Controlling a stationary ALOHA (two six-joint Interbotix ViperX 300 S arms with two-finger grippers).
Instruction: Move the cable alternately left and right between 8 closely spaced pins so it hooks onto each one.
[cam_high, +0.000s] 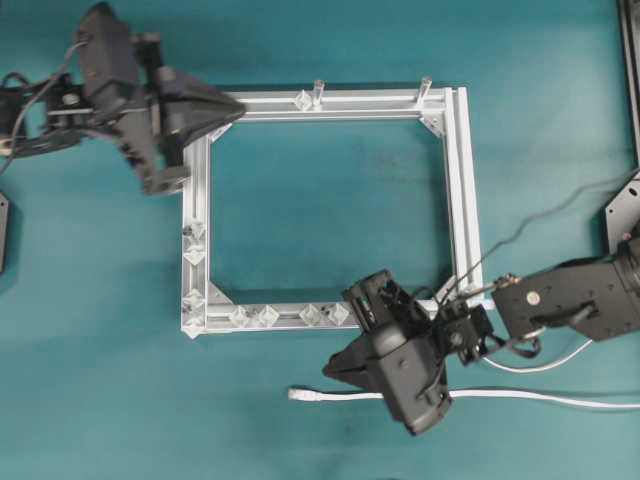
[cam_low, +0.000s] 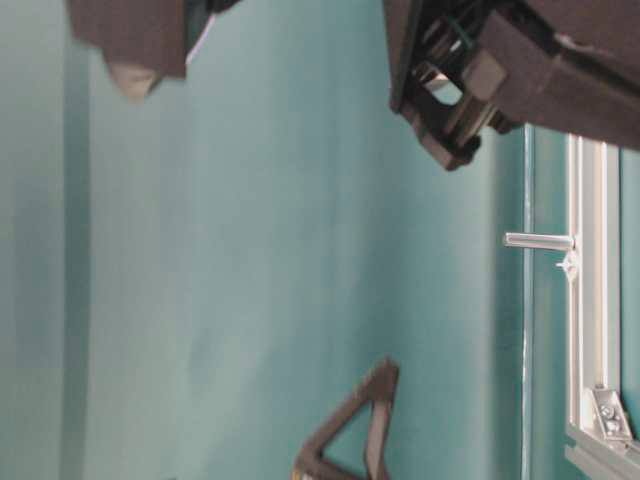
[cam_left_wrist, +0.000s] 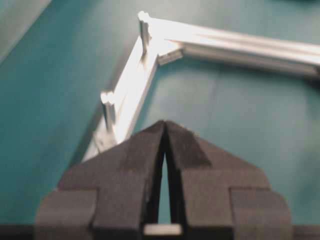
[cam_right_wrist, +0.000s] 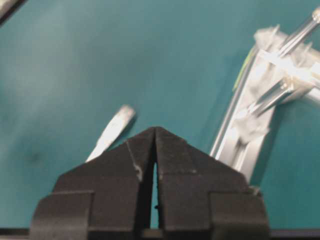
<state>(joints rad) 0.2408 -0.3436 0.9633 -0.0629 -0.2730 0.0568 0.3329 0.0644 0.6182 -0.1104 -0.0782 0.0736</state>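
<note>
1. Right now the silver frame (cam_high: 455, 180) lies flat on the teal table (cam_high: 320, 430), a square of rails with small translucent pins (cam_high: 254, 317) set in close pairs along its near rail and its left rail.
2. Two slim upright posts (cam_high: 318, 92) stand on the far rail.
3. The cable (cam_high: 530, 397) is not on any pin; it lies loose on the table just outside the near rail, running in from the right edge, with its plug (cam_high: 296, 394) pointing left.
4. The right gripper (cam_right_wrist: 154, 131) is clenched, tips pressed together with nothing between them, hovering over the cable close behind the plug.
5. The left gripper (cam_left_wrist: 164, 125) is likewise pinched closed and empty, poised at the far-left corner of the frame.
6. Whether the right claw touches the cable I cannot tell.
</note>
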